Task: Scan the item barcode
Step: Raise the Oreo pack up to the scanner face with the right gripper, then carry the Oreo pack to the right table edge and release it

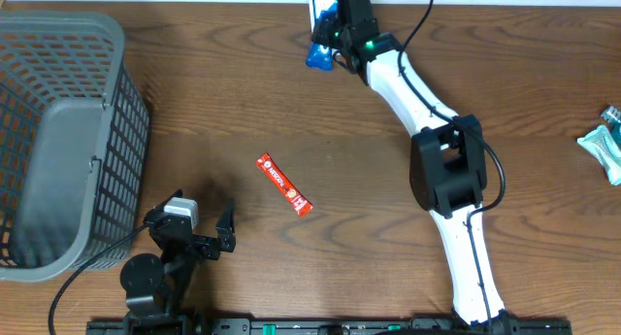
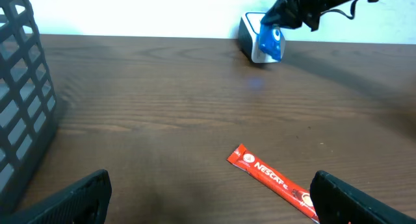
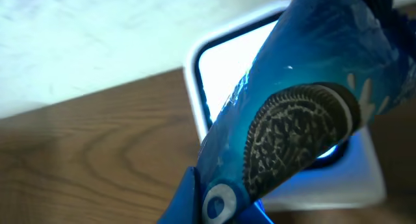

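Right end effector (image 1: 330, 34) is at the far edge of the bench (image 1: 243, 102), clamped shut on the blue cookie packet (image 1: 317, 55), which hangs just in front of the scanner (image 3: 224, 62) window. Left end effector (image 1: 191, 221) sits near-left beside the grey basket (image 1: 116, 44), jaws wide apart, gripping nothing; a red coffee stick (image 1: 283, 184) lies mid-bench (well apart from both arms).

Brown wood-grain table (image 1: 243, 102), smooth, low sheen. Grey matt plastic basket (image 1: 58, 131); smooth white plastic scanner (image 3: 227, 62). Glossy film on blue cookie packet (image 3: 292, 120) and red sachet (image 1: 283, 184).
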